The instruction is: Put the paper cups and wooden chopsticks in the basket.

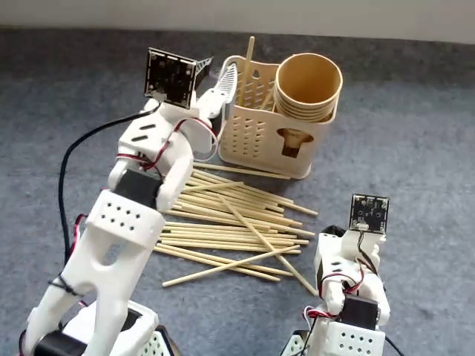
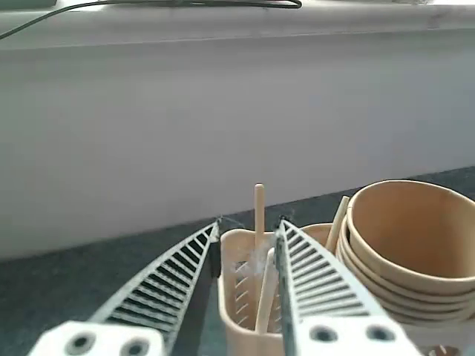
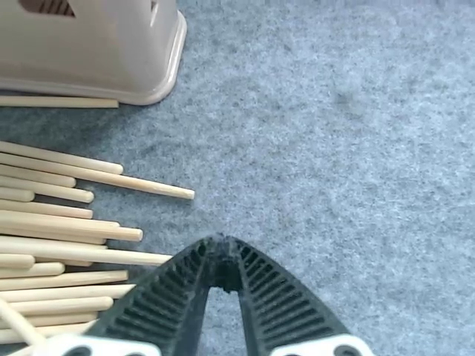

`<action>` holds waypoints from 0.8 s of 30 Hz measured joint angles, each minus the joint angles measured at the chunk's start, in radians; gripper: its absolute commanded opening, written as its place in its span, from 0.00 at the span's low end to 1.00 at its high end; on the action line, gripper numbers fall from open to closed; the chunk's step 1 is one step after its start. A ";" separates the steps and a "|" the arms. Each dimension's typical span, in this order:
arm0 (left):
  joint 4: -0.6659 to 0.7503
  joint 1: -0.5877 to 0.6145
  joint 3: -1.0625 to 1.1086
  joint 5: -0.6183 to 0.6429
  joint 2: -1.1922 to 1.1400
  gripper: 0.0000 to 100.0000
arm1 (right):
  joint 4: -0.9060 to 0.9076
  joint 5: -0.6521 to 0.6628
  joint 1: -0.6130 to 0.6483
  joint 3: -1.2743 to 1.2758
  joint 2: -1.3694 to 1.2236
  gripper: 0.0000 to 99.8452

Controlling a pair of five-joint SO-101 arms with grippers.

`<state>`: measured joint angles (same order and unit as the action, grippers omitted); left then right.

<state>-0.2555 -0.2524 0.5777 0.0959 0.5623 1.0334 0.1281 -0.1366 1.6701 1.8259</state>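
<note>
Progress partway: the paper cups [image 1: 308, 87] sit stacked inside the basket [image 1: 256, 141] toward the far edge of the surface [image 1: 415, 148], with a few upright chopsticks [image 1: 249, 59] in the compartment beside them. A large heap of loose chopsticks [image 1: 230, 222] lies between the basket and the near edge, not yet collected. The left gripper [image 2: 249, 224] hangs over the basket, jaws narrowly parted either side of one upright stick without clamping it; the right gripper [image 3: 221, 245], closed and empty, hovers low beside the heap, toward the right edge.
</note>
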 measured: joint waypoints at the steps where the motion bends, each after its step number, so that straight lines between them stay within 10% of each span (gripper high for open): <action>1: -0.028 0.018 0.000 0.000 0.018 0.13 | 0.000 0.000 0.000 0.000 0.000 0.01; 24: -0.525 0.385 0.091 -0.325 0.058 0.13 | 0.000 0.000 0.000 0.000 0.000 0.01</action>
<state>-0.7802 0.1327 0.6682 -0.2294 0.6206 1.0334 0.1281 -0.1366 1.6701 1.8259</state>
